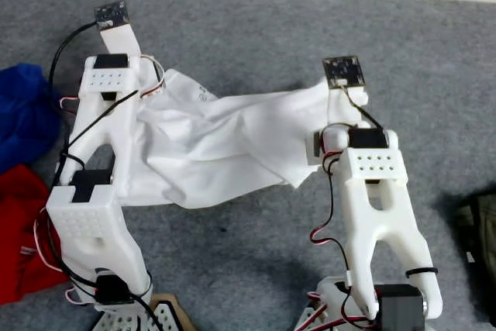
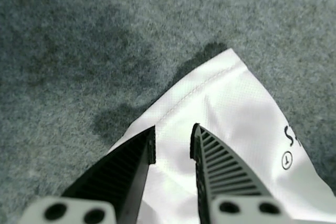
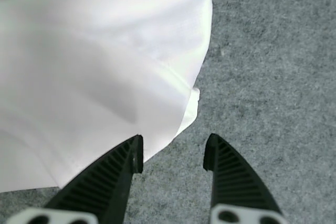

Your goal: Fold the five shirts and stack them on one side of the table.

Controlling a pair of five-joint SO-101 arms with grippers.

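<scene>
Flattening a crumpled white shirt [image 1: 217, 145] was the job in hand on the grey table [image 1: 256, 29].
The shirt lay bunched and creased mid-table between both arms; a clean fold likely needed both ends gripped firmly and drawn apart evenly. The left gripper [image 2: 173, 142] hung over a stitched corner, jaws slightly parted; the right gripper [image 3: 173, 153], jaws spread, straddled the opposite hem, pinching nothing.

Counting four garments: one white shirt [image 1: 225, 145] between left gripper [image 2: 172, 142] and right gripper [image 3: 173, 153]; one blue garment [image 1: 23, 114], one red garment [image 1: 19, 230] outboard of left gripper; one dark garment [image 1: 480, 238] outboard of right gripper.
</scene>
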